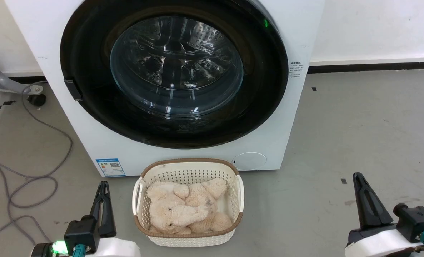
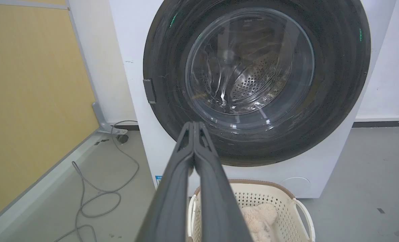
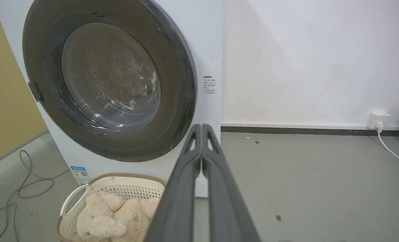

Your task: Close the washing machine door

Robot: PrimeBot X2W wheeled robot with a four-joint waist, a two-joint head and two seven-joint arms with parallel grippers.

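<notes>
The white washing machine (image 1: 304, 32) stands straight ahead. Its round glossy-black door (image 1: 258, 103) with the clear glass bowl lies flat against the front, shut over the drum mouth; the perforated drum shows through the glass. The door (image 2: 337, 101) and the door (image 3: 175, 111) look the same in both wrist views. My left gripper (image 1: 103, 184) rests low at the left, fingers together and holding nothing, well short of the machine. My right gripper (image 1: 357, 176) rests low at the right, also shut and empty. In the wrist views each pair of fingertips (image 2: 194, 123) (image 3: 201, 125) touches.
A cream laundry basket (image 1: 188, 167) with a beige plush toy (image 1: 183, 210) sits on the floor right before the machine, between my grippers. Grey cables (image 1: 36, 175) loop on the floor at the left. A yellow panel (image 2: 28, 101) stands left; a wall socket (image 3: 378, 119) sits right.
</notes>
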